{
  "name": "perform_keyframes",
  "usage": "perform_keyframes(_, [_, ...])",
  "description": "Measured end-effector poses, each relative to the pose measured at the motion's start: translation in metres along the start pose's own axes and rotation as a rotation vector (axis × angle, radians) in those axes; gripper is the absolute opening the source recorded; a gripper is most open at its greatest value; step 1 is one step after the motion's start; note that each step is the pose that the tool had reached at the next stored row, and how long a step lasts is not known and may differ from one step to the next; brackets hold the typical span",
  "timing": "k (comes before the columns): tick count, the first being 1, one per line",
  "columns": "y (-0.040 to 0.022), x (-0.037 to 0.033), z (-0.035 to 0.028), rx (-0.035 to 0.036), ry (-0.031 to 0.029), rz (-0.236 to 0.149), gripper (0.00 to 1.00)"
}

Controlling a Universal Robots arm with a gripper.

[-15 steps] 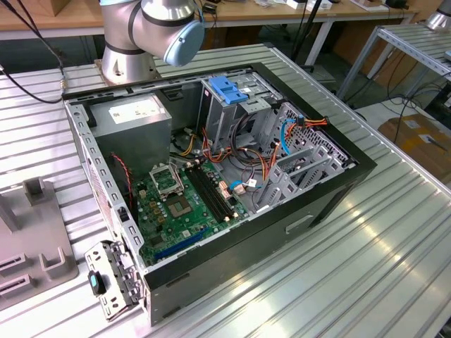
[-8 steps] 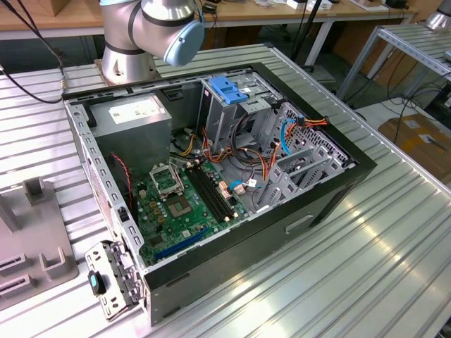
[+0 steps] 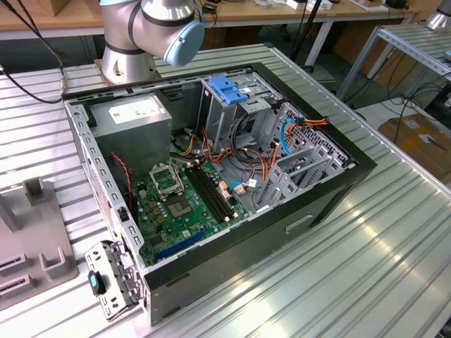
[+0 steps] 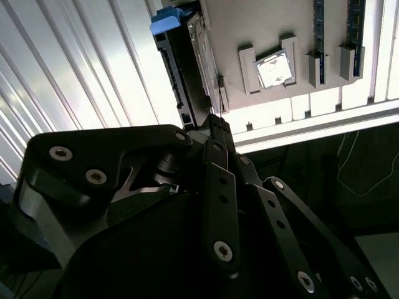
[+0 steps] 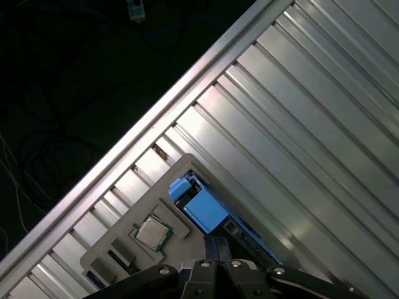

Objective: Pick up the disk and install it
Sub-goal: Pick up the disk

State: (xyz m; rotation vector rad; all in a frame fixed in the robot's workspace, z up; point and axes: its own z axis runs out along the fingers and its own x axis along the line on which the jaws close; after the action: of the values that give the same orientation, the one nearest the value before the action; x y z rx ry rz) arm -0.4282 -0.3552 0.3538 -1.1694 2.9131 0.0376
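Observation:
The disk (image 4: pixel 181 68) stands on edge in a slot of a grey fixture plate (image 4: pixel 262 25), its bright blue carrier end (image 4: pixel 167 23) pointing away from me. In the first wrist view the blue carrier (image 5: pixel 202 208) of the disk shows just beyond my fingertips. My gripper (image 4: pixel 216 121) hangs close above the near end of the disk, and its black fingers (image 5: pixel 211 249) are pressed together with nothing seen between them. Whether they touch the disk I cannot tell.
A processor chip (image 4: pixel 272 68) lies in a pocket of the same plate, next to the disk. The plate rests on a ribbed aluminium table (image 5: pixel 299 112) near its edge. The open computer case (image 3: pixel 211 176) holds a drive cage with blue clips (image 3: pixel 229 88).

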Motion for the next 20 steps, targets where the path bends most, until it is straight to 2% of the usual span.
perform_keyframes(5, [0.0000, 0.0000, 0.0000, -0.0001, 0.0003, -0.013, 0.11])
perform_keyframes(10, [0.0000, -0.0001, 0.0006, -0.0012, 0.0023, -0.109, 0.11])
perform_keyframes(12, [0.0001, -0.0001, 0.0007, -0.0015, 0.0028, -0.133, 0.11])
perform_keyframes(20, [0.0001, -0.0001, 0.0007, -0.0016, 0.0030, -0.144, 0.11])
